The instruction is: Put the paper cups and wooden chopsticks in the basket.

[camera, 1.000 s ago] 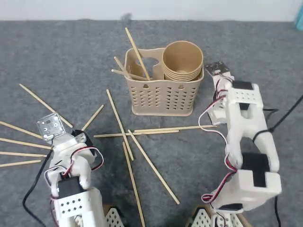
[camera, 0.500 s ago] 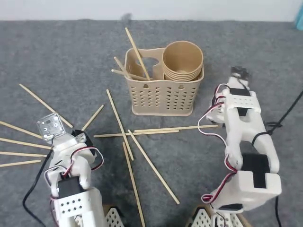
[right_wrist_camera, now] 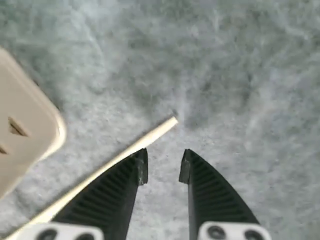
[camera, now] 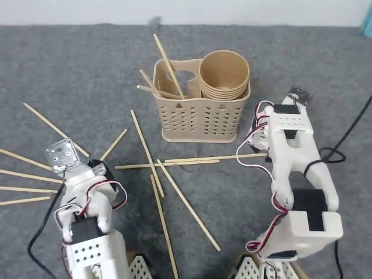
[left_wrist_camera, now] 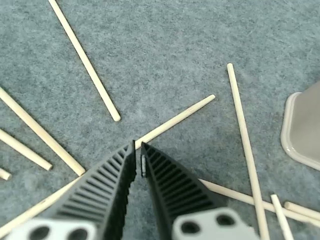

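Observation:
A tan slotted basket (camera: 197, 119) stands mid-carpet with stacked paper cups (camera: 224, 72) and a few wooden chopsticks (camera: 168, 61) inside. Several more chopsticks lie loose in front of it and to the left (camera: 148, 152). My left gripper (left_wrist_camera: 138, 149) is shut and empty low over the carpet, its tips just short of one chopstick (left_wrist_camera: 176, 119). My right gripper (right_wrist_camera: 163, 167) is open and empty beside the basket's right corner (right_wrist_camera: 27, 132). The end of a long chopstick (right_wrist_camera: 150, 135) lies just ahead of its fingertips, running back past one finger.
The left arm (camera: 87, 203) sits at the near left, among a fan of chopsticks (camera: 26, 174). The right arm (camera: 296, 163) stands right of the basket, its cables hanging alongside. Open grey carpet lies behind the basket and at the far right.
The right arm has barely shifted beside the basket, mainly turning its wrist. The left arm, basket and chopsticks have not moved.

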Controlling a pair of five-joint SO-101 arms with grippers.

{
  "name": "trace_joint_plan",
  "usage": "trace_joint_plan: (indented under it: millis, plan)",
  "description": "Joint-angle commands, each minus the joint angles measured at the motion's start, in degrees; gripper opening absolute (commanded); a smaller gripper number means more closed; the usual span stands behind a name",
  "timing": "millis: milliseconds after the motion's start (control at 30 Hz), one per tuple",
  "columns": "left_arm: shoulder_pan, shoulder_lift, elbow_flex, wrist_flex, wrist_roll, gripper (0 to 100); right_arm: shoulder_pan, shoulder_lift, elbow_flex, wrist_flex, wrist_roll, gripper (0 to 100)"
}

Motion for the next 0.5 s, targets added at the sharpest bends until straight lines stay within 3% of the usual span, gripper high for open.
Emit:
trace_joint_plan:
  millis: [0,200,467]
  plan:
    - [0.4,-0.7,-0.2,-1.9,-0.7,1,-0.6,-2.9,-2.5,-1.7,-2.7,13.1]
    - [0.4,-0.7,-0.2,-1.9,-0.7,1,0.0,7.7,-4.0,-4.6,-2.6,13.1]
    - [0.4,-0.7,-0.2,-1.9,-0.7,1,1.4,18.5,-18.4,8.4,-2.6,12.3]
